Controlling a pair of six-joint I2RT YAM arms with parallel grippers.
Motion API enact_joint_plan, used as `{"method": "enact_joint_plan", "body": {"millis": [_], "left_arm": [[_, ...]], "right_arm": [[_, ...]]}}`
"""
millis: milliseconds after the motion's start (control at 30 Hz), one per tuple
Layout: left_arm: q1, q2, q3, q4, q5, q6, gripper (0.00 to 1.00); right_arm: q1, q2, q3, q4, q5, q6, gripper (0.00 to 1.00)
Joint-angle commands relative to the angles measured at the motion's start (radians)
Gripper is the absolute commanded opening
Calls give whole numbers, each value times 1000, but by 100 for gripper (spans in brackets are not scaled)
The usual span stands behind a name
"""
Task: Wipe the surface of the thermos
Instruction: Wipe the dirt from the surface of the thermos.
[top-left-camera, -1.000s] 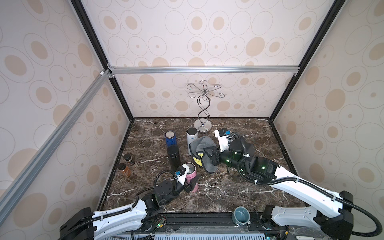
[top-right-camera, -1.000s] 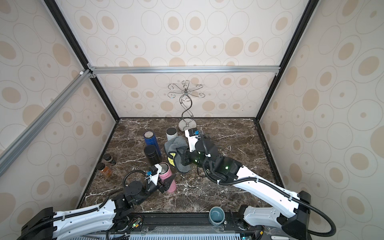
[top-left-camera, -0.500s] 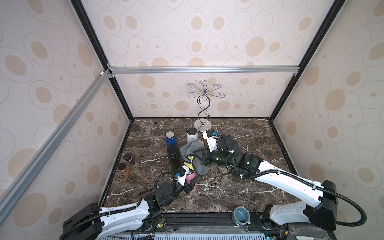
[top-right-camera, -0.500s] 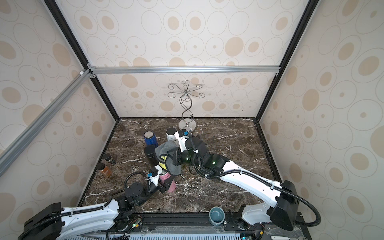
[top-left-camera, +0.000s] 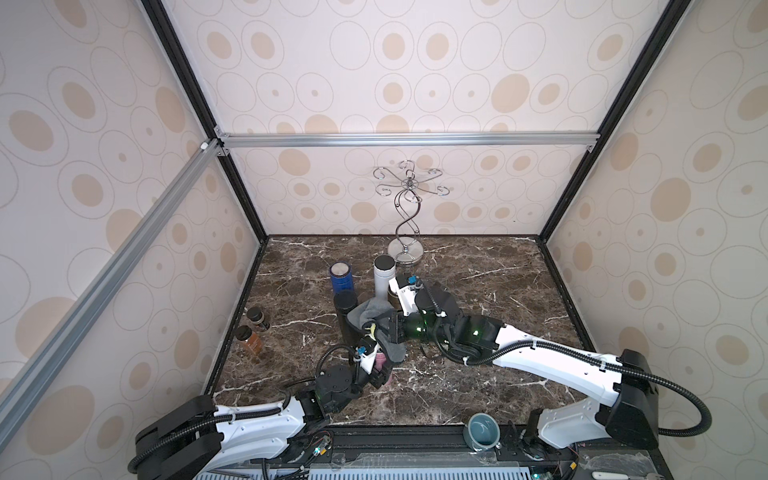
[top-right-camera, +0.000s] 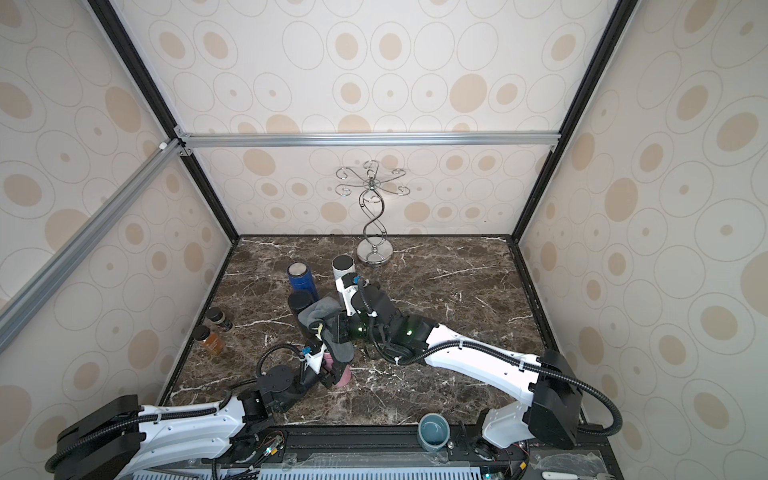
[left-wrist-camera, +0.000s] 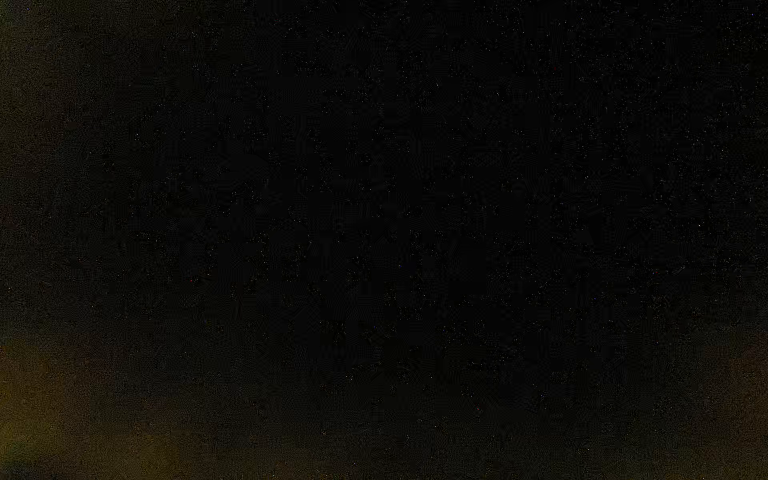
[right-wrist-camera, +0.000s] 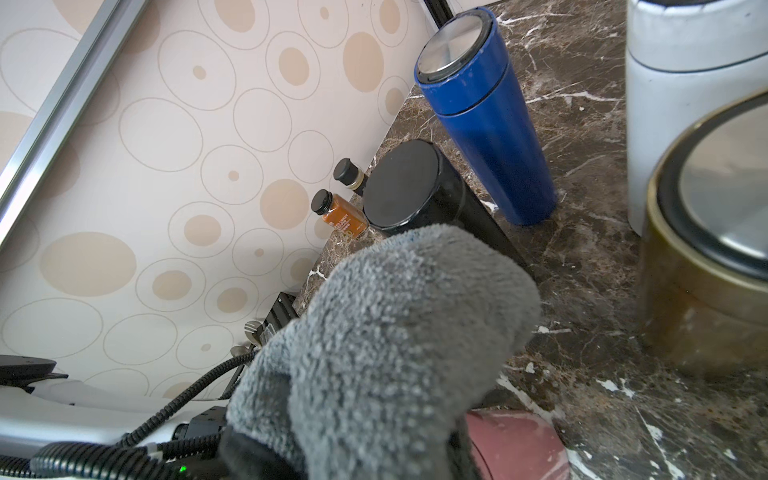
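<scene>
Notably, the small amber bottle (right-wrist-camera: 343, 220) by the wall carries an orange label with pale print, too small to read. Pink thermos (top-right-camera: 340, 371): matte, plain, mostly hidden, near the front of the tabletop (top-left-camera: 478, 291), just before the black flask (top-left-camera: 345, 301). Left tool (top-right-camera: 329, 375) is clamped on its body; right tool (top-left-camera: 381, 329) is closed on a grey cloth (right-wrist-camera: 395, 332) that drapes over the thermos top.
</scene>
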Motion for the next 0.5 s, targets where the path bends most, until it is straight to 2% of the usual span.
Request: {"method": "enact_joint_plan", "body": {"millis": [0,167,467], "left_arm": [[1,2,16,105,-38,-17,0],[3,-13,5,96,-58,-28,0],[4,-16,0,85,-69,-31,0]], "right_arm": [[43,-28,-75,-61,-23,72,0],[45,-115,-159,-76,16,103,0],[45,-281,-205,-235,101,97,0]]}}
